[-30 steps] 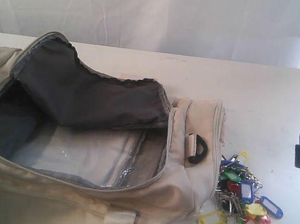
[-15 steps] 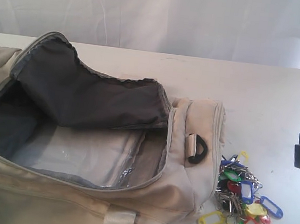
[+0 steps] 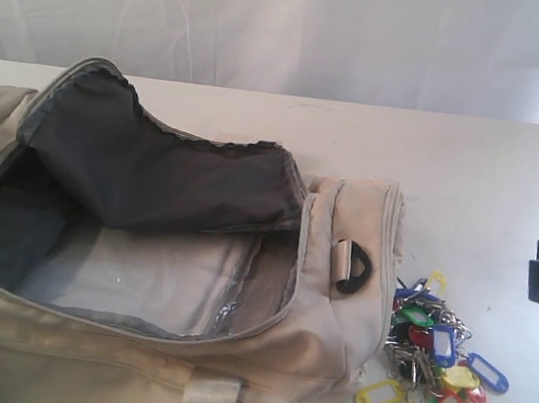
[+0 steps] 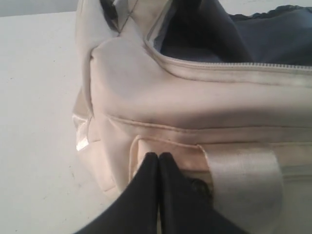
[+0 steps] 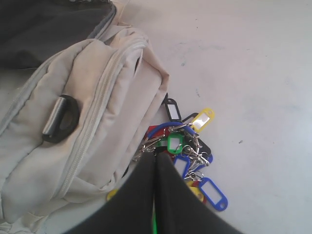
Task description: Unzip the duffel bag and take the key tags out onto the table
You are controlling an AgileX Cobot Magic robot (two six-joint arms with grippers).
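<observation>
The cream duffel bag lies unzipped on the white table, its dark grey lining folded up and open. The key tags, a bunch in yellow, green, red and blue, lie on the table just right of the bag's end. My right gripper sits at the far right edge, apart from them. In the right wrist view it is shut and empty above the key tags. My left gripper is pinching the fabric of the bag's side beside a pale webbing strap.
A black D-ring hangs on the bag's end pocket facing the key tags. A white curtain closes off the back of the table. The bag fills the left and near half of the exterior view.
The bag's near side has sagged and shifted a little. The key tags and the right gripper have not moved.
</observation>
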